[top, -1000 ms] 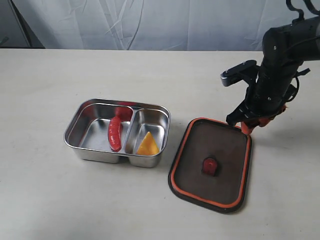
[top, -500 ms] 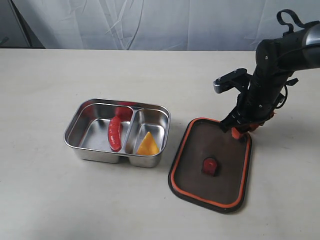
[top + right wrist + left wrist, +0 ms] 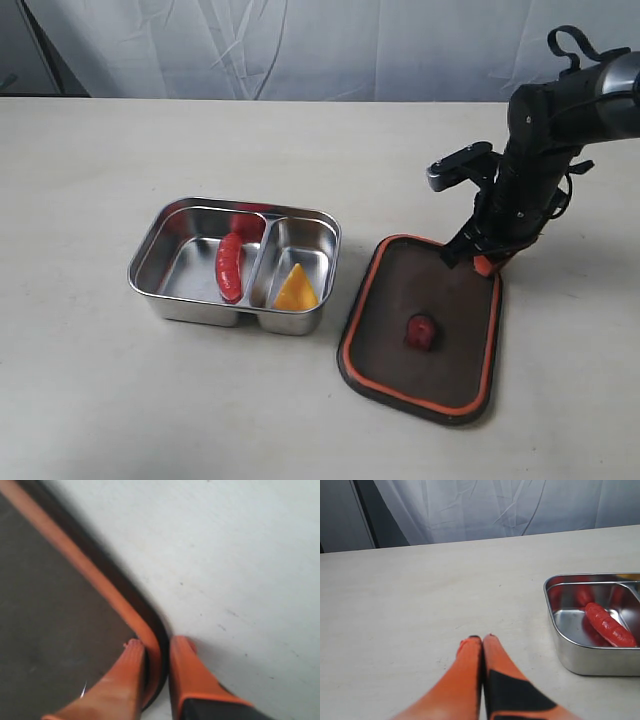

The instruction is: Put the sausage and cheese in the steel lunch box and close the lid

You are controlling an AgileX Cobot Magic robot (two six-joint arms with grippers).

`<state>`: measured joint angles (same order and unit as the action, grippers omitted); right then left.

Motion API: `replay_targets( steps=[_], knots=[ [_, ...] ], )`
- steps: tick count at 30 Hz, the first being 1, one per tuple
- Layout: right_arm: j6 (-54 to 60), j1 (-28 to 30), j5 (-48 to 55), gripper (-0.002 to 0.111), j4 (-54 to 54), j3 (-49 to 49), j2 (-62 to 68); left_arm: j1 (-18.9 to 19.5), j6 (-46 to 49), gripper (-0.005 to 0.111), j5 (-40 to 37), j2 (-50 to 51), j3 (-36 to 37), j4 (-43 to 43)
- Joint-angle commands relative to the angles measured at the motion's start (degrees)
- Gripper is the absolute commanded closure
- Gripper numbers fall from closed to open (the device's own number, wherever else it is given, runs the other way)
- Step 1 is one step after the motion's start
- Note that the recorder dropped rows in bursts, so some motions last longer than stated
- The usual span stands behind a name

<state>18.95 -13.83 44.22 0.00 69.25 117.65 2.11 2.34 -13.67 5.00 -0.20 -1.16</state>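
Box (image 3: pixel 150 250) sits on the pale bench (image 3: pixel 100 400) in the outside view. It is shiny and has no lid on. A wall down the middle splits it in two. Sausage (image 3: pixel 229 268) lies in the left part, right along that wall. Cheese (image 3: pixel 295 290) lies in the right part, near the front wall. Lid (image 3: pixel 400 280) lies on the bench just to the right of the box, not touching it. Its orange rim faces up and a small red valve (image 3: pixel 420 331) sits in its middle. The right arm (image 3: pixel 535 150) reaches down to the far right corner of the lid. The right end effector (image 3: pixel 482 263) is at that corner.

In the left wrist view, the left end effector (image 3: pixel 482 639) is closed. Its two orange fingers (image 3: pixel 465 670) are pressed together. Under it is bench. Off to one side is one end of the box (image 3: pixel 590 661), with the sausage (image 3: pixel 610 629) inside.

In the right wrist view, the right end effector (image 3: pixel 156 647) pinches the lid (image 3: pixel 45 610) at a rounded corner. One orange finger (image 3: pixel 120 680) is on the inside of the rim and the other is on the outside. Both press against it. Beside the lid is bench.
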Motion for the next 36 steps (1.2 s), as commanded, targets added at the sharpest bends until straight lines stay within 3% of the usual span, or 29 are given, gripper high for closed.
replay_targets(
  steps=[1,11,22,26,32,36],
  knots=[
    [0.34,0.16,4.55,0.109,-2.12,-0.96,1.48,0.02,-0.03,0.106,0.0,-0.35,0.2,0.19],
    [0.34,0.16,11.91,0.109,-2.23,-0.96,-12.23,0.02,-0.03,0.106,0.0,-0.35,0.2,0.19],
    [-0.57,0.05,10.46,0.109,6.17,-0.96,-27.63,0.02,-0.03,0.106,0.0,-0.35,0.2,0.19],
    [3.96,0.05,10.33,0.109,13.39,-0.96,-29.28,0.02,-0.3,0.106,7.32,-0.35,0.2,1.88],
    [12.69,-0.56,10.33,0.109,26.11,-0.96,-29.33,0.02,-7.03,0.106,24.74,-0.35,0.2,-13.76],
    [12.97,-3.2,10.22,0.109,26.01,-0.96,-29.21,0.02,-18.67,0.106,22.85,-0.35,0.2,-22.33]
  ],
)
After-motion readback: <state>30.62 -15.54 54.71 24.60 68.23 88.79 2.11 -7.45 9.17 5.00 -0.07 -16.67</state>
